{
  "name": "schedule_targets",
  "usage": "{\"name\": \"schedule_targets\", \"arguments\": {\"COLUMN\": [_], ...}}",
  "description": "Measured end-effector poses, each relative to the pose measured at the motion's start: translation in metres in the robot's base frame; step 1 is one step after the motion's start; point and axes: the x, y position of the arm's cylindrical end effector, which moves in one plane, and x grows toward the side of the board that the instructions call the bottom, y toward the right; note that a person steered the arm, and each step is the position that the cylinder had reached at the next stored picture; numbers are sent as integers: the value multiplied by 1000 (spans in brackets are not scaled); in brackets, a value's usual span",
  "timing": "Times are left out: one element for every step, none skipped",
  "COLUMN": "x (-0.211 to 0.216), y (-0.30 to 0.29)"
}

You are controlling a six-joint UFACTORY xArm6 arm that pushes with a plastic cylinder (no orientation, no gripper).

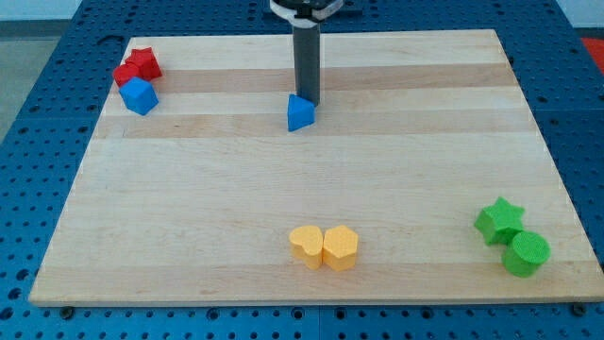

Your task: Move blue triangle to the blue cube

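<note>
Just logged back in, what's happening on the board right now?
My tip sits right at the blue triangle, on its upper right side, near the board's top centre. The blue cube is far off at the view's upper left, beside the red blocks, so the triangle has not reached it yet. Two yellow blocks and two green blocks lie along the bottom.

Bright, even overhead light; the wooden surface [302, 208] shows soft, short shadows under the blocks, no glare, sharp focus, slight softness at the edges.
</note>
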Motion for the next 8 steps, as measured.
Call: {"name": "schedule_targets", "arguments": {"x": [-1,1,15,19,19,19,19,19], "y": [33,82,71,18,-36,-90,-132,-100]}}
